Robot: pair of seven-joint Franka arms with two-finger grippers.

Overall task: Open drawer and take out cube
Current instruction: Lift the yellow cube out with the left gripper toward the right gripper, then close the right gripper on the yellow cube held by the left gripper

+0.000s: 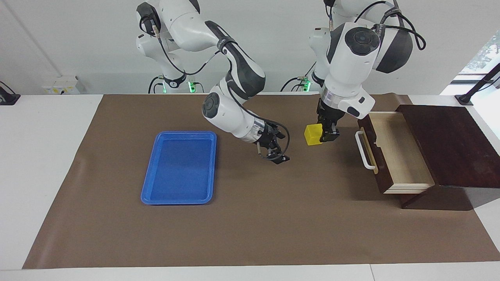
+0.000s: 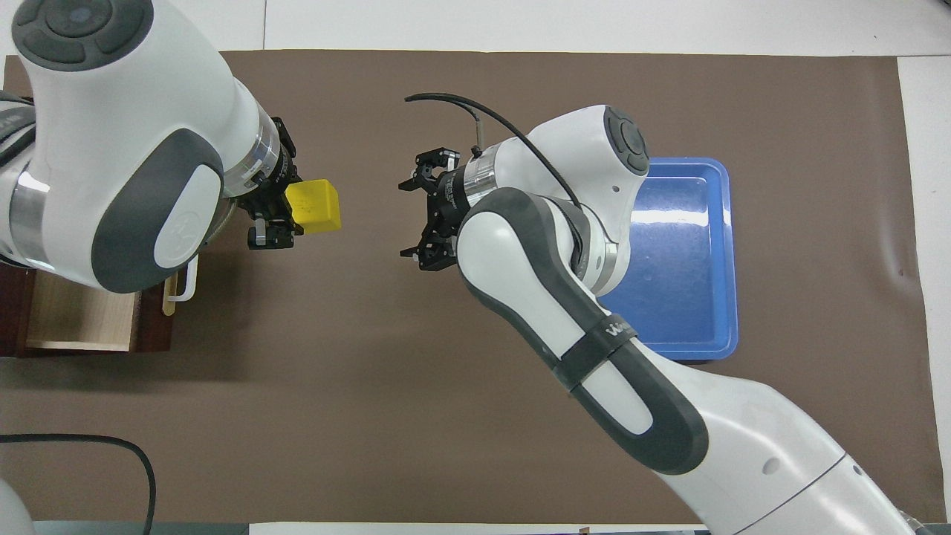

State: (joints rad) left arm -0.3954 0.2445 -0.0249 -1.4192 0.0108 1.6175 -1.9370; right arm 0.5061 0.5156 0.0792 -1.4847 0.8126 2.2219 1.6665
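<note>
White table, brown mat, blue tray

White arms, dark grey joints, black cables, black hands

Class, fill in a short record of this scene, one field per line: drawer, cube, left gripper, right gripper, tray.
drawer: drawer pulled open, pale inside showing nothing in it
cube: yellow cube out of the drawer, held in the air over the brown mat
left gripper: left gripper shut on the cube
right gripper: right gripper open, empty, over the mat between tray and cube
tray: blue tray flat on the mat toward the right arm's end, with nothing in it
</note>
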